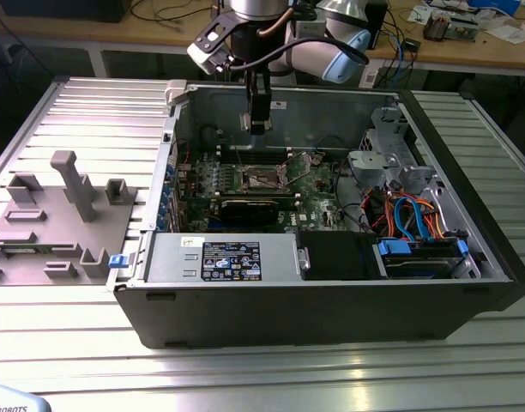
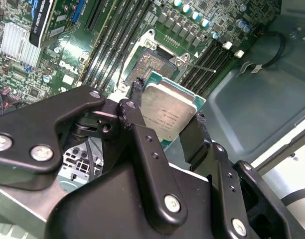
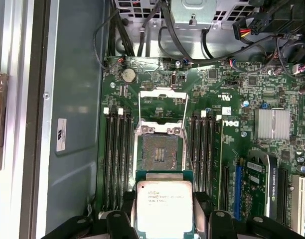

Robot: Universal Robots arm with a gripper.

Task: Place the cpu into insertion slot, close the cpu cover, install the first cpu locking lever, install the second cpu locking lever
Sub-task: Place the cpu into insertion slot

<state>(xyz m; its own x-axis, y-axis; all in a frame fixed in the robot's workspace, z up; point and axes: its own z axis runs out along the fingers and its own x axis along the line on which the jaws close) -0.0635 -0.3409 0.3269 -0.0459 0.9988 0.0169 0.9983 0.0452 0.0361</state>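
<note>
My gripper [image 1: 259,125] hangs inside the open computer case, above the motherboard. It is shut on the cpu [image 3: 164,208], a pale silver square chip on a green carrier, also seen in the second wrist view [image 2: 168,112] between the black fingers [image 2: 136,102]. The bare insertion slot [image 3: 157,152] lies just beyond the chip, and in the exterior view the slot [image 1: 264,178] sits below the gripper. The cpu cover [image 3: 162,95] stands flipped open at the slot's far edge. Thin wire locking levers [image 3: 188,149] stand raised beside the slot.
Memory slots [image 3: 117,154] flank the socket on both sides. A power supply [image 1: 232,259] fills the case's near side, and a grey drive cage [image 1: 387,146] with blue cables [image 1: 417,215] sits at the exterior view's right. Grey fixture blocks [image 1: 65,206] stand on the table outside the case.
</note>
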